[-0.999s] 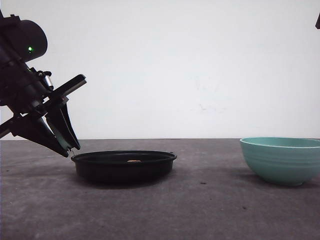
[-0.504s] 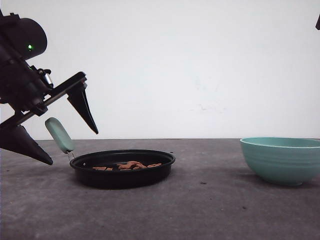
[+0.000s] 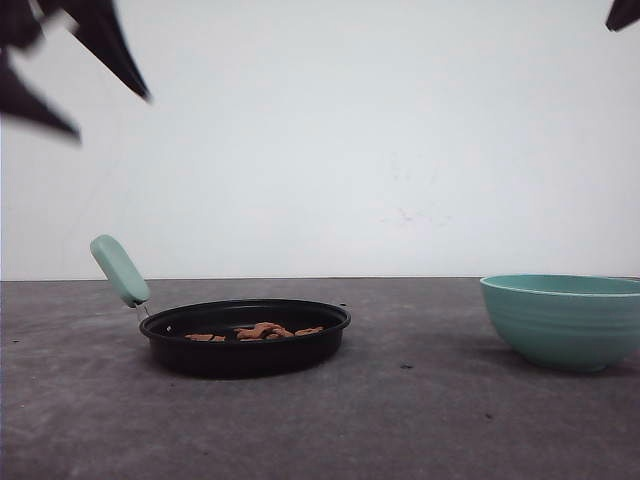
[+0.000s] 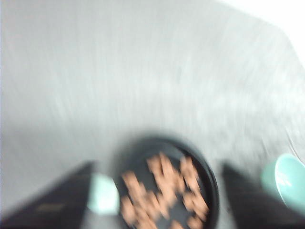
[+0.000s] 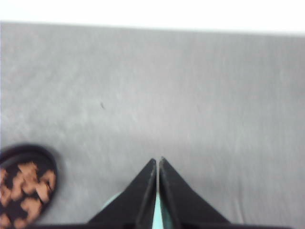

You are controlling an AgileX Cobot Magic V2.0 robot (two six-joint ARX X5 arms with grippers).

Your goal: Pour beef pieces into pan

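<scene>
Already the beef pieces [image 3: 255, 331] lie in the black pan [image 3: 245, 338] at left: soft, light, loose. You'd grip its stiff mint handle [image 3: 120, 270]. Left gripper [image 3: 78, 82] spread, high above; right gripper [image 5: 157, 168] pressed together.

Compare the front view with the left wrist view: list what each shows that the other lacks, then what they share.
Front view alone: the pan's side profile, and the right gripper at the upper corner. Left wrist view alone: a blurred look from above into the pan, with the beef pieces spread across its floor. Both: the pan, the beef pieces, its mint handle, the teal bowl, the open left gripper.
</scene>
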